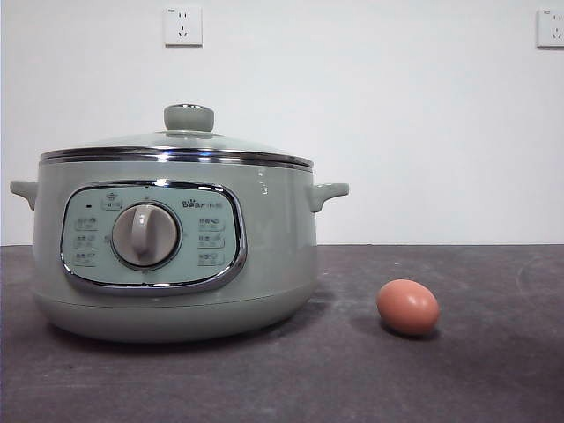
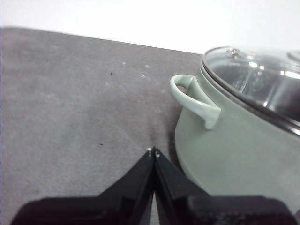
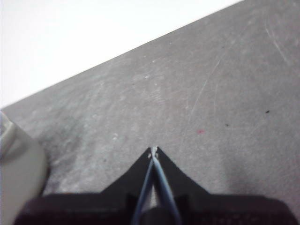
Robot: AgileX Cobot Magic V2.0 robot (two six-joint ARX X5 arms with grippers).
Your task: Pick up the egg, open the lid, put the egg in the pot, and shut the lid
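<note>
My right gripper [image 3: 154, 151], jaws together, sees bare table [image 3: 197, 93]; in the front view the egg [image 1: 408, 307] lies at 4 o'clock of the pot [image 1: 176, 256], long axis crosswise; left gripper [image 2: 153, 151], also closed, waits by the pot's handle [image 2: 194, 99].

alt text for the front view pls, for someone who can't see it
A sage-green pot with its glass lid on stands at the left of a dark table; a brown egg lies apart to its right. Two wall sockets sit on the white wall behind; no arm is in this view.
</note>
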